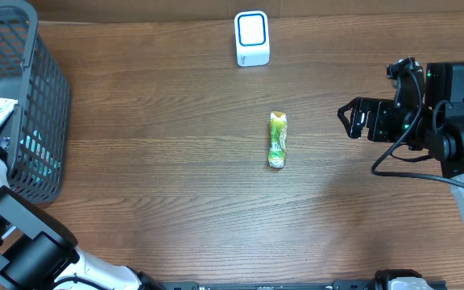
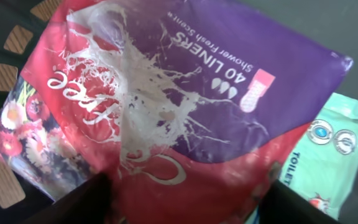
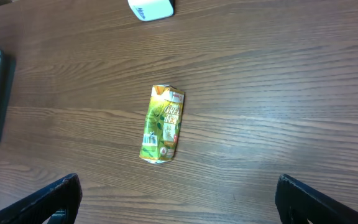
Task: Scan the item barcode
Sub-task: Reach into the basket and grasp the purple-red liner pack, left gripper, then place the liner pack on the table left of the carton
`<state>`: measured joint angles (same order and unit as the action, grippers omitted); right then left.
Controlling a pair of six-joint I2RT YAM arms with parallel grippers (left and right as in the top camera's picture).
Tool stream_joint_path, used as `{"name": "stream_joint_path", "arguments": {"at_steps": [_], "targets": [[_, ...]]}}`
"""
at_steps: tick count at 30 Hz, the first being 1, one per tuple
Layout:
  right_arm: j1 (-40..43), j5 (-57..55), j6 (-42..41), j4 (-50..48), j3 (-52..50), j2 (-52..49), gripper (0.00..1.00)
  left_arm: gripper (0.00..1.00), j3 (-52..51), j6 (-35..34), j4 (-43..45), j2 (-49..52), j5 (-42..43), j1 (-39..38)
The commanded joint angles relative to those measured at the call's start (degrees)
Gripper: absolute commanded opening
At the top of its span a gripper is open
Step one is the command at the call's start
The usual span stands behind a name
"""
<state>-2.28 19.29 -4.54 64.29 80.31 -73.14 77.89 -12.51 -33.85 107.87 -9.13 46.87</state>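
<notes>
Bench [image 1: 176,161] first: the basket [image 1: 43,121] sits at its left edge, and your left arm reaches into it. The right arm waits at the far right.

The key relation is that the liner pack [image 2: 185,93] lies directly under the left pincer [image 2: 191,199], inside the basket. It fills the left wrist view, with its long axis slanted across the frame and its print upside down to the camera. A teal pack [image 2: 328,155] is tucked under its right side. No barcode shows on the upper face.

The scanner [image 1: 252,38] stands at the far middle of the bench, well apart from the basket. You'd have to carry the pack across to it.

The green packet [image 1: 277,139] lies flat mid-bench, its long axis pointing roughly at the scanner. It is nearer the right arm than the left, and its barcode faces up at the near end. My guess is that the liner pack is the item in hand now.

Left pincer: the fingers [image 2: 92,199] are partly apart and straddle the pack's lower edge. You cannot tell from here whether they already bite the wrapper.

Right pincer [image 3: 180,202]: spread fully wide, holding nothing, touching nothing — it hangs above bare wood, with the green packet ahead of it.
</notes>
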Motion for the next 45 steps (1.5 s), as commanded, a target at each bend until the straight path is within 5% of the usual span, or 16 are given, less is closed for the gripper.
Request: {"name": "stream_joint_path", "arguments": {"at_steps": [1, 3, 4, 10, 22, 29, 36, 45], "targets": [[-0.3, 0.3, -0.2, -0.1, 1.4, 0.1, 1.0, 0.31, -2.1, 0.7, 1.1, 0.6, -0.3, -0.4], [-0.3, 0.3, -0.2, -0.1, 1.4, 0.1, 1.0, 0.07, -2.1, 0.7, 1.2, 0.6, -0.3, -0.4], [-0.3, 0.3, -0.2, 0.0, 1.4, 0.1, 1.0, 0.04, -2.0, 0.5, 1.3, 0.6, -0.3, -0.4], [-0.3, 0.3, -0.2, 0.3, 1.4, 0.1, 1.0, 0.04, 2.5, 0.0, -1.4, -0.6, 0.0, -0.4], [-0.3, -0.2, -0.2, 1.4, 1.4, 0.1, 1.0, 0.04, 32.6, -1.1, -19.4, -8.4, 4.7, -0.6], [-0.3, -0.1, -0.2, 1.2, 1.4, 0.1, 1.0, 0.04, 41.2, 0.9, -23.4, -16.6, 4.8, -3.4], [-0.3, -0.1, -0.2, 1.0, 1.4, 0.1, 1.0, 0.04, 41.4, 2.2, -27.4, -25.7, 11.5, -14.8], [-0.3, -0.2, -0.2, 0.6, 1.4, 0.1, 1.0, 0.04, 32.5, -2.2, -40.2, -23.2, 13.3, -43.7]]}}
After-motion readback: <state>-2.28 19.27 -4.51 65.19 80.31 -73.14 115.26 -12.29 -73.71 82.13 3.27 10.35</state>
